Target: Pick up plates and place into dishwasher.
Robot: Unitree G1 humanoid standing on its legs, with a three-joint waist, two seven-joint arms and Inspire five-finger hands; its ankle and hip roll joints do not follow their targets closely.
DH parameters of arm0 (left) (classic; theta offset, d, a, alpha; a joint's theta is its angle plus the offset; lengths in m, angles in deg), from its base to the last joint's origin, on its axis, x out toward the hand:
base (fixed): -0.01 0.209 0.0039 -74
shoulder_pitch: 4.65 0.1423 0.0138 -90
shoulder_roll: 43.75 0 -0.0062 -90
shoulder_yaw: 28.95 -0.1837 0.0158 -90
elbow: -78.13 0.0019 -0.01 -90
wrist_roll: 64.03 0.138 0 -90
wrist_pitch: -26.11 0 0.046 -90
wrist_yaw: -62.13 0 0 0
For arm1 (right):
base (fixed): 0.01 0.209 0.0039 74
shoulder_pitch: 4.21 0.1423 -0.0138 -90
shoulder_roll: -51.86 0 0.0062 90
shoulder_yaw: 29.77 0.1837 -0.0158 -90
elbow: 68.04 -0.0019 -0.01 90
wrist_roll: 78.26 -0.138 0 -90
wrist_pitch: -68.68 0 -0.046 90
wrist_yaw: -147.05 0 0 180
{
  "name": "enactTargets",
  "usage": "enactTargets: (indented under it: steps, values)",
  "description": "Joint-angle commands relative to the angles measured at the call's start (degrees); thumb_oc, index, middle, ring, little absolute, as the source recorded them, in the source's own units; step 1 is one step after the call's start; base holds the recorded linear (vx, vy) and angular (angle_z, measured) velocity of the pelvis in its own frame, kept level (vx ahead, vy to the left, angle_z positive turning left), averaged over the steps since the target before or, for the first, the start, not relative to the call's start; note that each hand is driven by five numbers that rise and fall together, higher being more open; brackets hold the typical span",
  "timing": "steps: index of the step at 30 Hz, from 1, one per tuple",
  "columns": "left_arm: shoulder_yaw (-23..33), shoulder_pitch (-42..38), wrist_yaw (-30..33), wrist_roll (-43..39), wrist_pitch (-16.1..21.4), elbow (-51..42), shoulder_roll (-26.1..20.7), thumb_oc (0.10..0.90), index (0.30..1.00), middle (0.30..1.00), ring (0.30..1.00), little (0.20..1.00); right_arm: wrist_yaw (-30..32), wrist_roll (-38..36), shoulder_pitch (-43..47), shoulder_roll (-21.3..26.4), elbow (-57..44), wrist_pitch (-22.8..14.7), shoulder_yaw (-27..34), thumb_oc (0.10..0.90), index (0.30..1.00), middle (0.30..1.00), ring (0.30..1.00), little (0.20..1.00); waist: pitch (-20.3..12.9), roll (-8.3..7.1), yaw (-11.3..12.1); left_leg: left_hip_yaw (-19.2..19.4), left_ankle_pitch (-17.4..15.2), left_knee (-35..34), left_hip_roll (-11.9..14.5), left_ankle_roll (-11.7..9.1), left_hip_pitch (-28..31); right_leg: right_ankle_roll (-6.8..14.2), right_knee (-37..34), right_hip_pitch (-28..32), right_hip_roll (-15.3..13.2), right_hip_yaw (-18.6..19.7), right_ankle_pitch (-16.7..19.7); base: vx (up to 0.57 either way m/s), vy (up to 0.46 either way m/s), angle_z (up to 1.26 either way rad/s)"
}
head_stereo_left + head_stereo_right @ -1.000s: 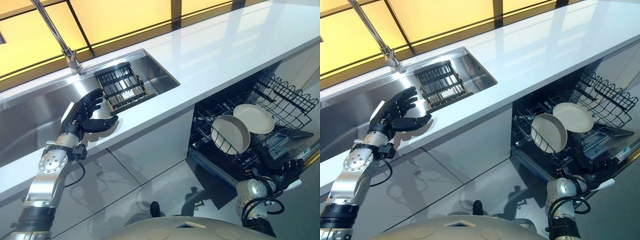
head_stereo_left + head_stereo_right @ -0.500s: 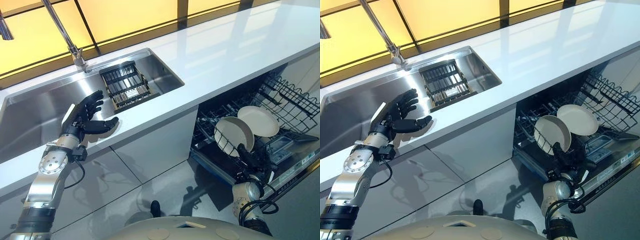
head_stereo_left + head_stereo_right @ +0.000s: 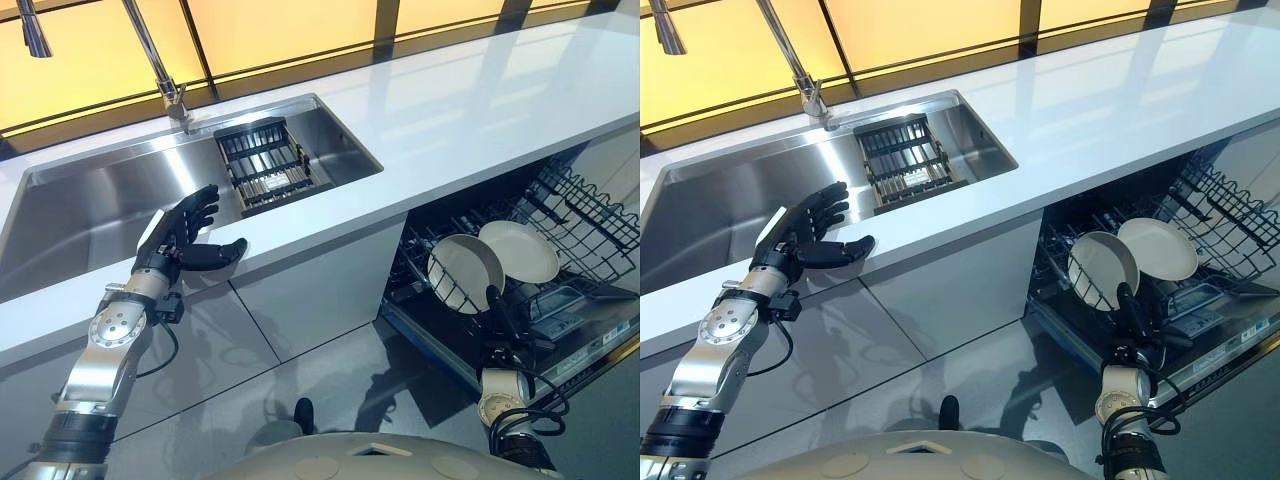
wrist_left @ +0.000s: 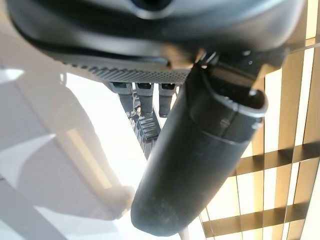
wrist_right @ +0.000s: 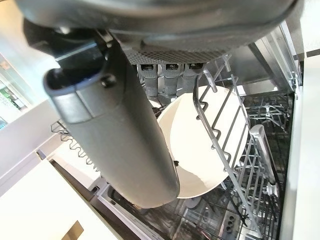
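1. Where the dishwasher (image 3: 600, 330) stands open under the desk (image 3: 470, 110), two white plates are seen upright in its pulled-out lower rack (image 3: 590, 215), at about 3 o'clock in the head views.
2. The nearer plate (image 3: 462, 272) and the farther plate (image 3: 520, 250) are set side by side among the wire tines, overlapping in the view; whether they touch cannot be told.
3. The right hand (image 3: 1132, 310) is raised just in front of the nearer plate, at roughly 4 o'clock, with its fingers straight and together and nothing held; in the right wrist view the fingers (image 5: 172, 77) are pointed at the plate's face (image 5: 200, 145), and contact seems unlikely but is hard to judge.
4. The left hand (image 3: 178, 238) is held over the desk's front edge at about 9 o'clock, fingers spread apart and the thumb (image 4: 195, 160) extended, empty.
5. A steel sink (image 3: 90, 210) is sunk into the desk at 11 o'clock, with a dark slatted basket (image 3: 268, 165) at its right end and a tap (image 3: 165, 75) behind it.
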Motion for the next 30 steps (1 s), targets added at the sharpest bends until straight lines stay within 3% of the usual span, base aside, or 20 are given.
enactTargets:
  steps: [1,6,18,27,30]
  values:
    - [-0.4,-8.0,1.3,0.6,3.7,-2.4,-2.8,0.8,0.9,0.9,0.9,0.9,-8.3,-3.6,13.0,-1.9,-4.6,2.0,-5.9,0.8,0.9,0.9,0.9,0.9,0.4,0.76,3.9,1.0,-9.4,0.4,-3.7,2.5,5.5,0.3,2.9,-5.0,-0.1,-3.1,1.7,0.05,0.041,0.06]
    - [-1.4,-8.4,1.3,0.7,3.2,-2.4,-2.8,0.8,0.9,0.9,0.9,0.9,-9.9,-3.8,18.3,-1.2,-6.3,0.0,-7.3,0.8,0.9,0.9,0.9,0.9,0.4,0.66,5.6,0.0,-9.5,0.6,-4.0,2.6,6.1,0.5,1.8,-4.1,-0.5,-3.9,2.4,0.07,0.043,0.03]
    - [-0.5,-7.6,-1.7,0.0,4.0,0.0,-5.3,0.8,0.9,0.9,0.9,0.9,-9.4,3.4,33.5,2.4,-6.2,-4.2,-7.5,0.8,0.9,0.9,0.9,0.9,0.3,-0.1,11.0,-2.4,-11.4,4.4,-5.4,3.4,5.6,0.8,2.0,-2.7,-2.3,-5.7,2.5,0.12,0.058,0.09]
    - [0.1,-7.2,-5.2,-2.6,4.8,1.4,-8.3,0.8,0.9,0.9,0.9,0.9,-6.6,8.8,39.0,7.6,-2.1,-3.1,-6.1,0.8,0.9,0.9,0.9,0.9,0.4,-0.91,13.0,-4.1,-11.6,4.2,-5.9,3.7,6.4,1.2,2.9,-2.0,-2.7,-7.4,2.3,0.09,0.013,0.18]
    - [-0.4,-7.2,-5.6,-3.1,4.8,1.2,-8.7,0.8,0.9,0.9,0.9,0.9,-3.2,13.1,39.3,8.8,-1.8,-2.8,-6.1,0.8,0.9,0.9,0.9,0.9,0.5,-1.14,13.0,-4.4,-11.7,3.6,-6.0,3.8,7.1,1.4,3.0,-1.9,-2.7,-7.6,2.3,0.05,-0.022,0.13]
